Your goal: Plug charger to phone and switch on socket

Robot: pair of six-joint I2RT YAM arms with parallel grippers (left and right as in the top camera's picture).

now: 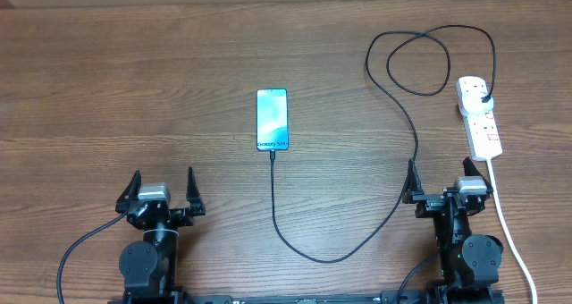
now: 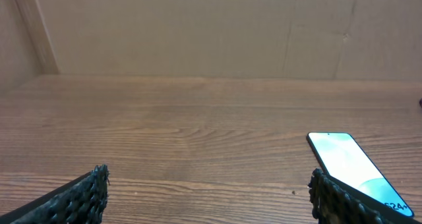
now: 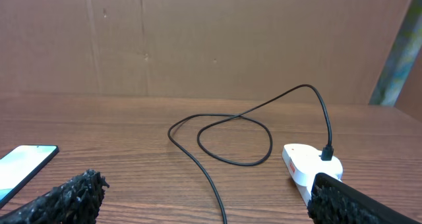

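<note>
Beside my right hand (image 1: 439,168) — spread empty, like my left hand (image 1: 163,177) — the charger (image 1: 416,143) runs close; 1 stray reach could drag the phone (image 1: 273,119).

phone (image 1: 273,120): blue-teal screen | charger (image 1: 413,134): black | socket (image 1: 478,115): white, red markings | table (image 1: 134,89): brown woodgrain

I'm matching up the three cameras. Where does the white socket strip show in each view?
Overhead: the socket lies at far right, mid-height.
Left wrist: not in it.
Right wrist: lower right.
Shared landmark: the lit phone, centre overhead, lower right in left wrist, lower left in right wrist.
</note>
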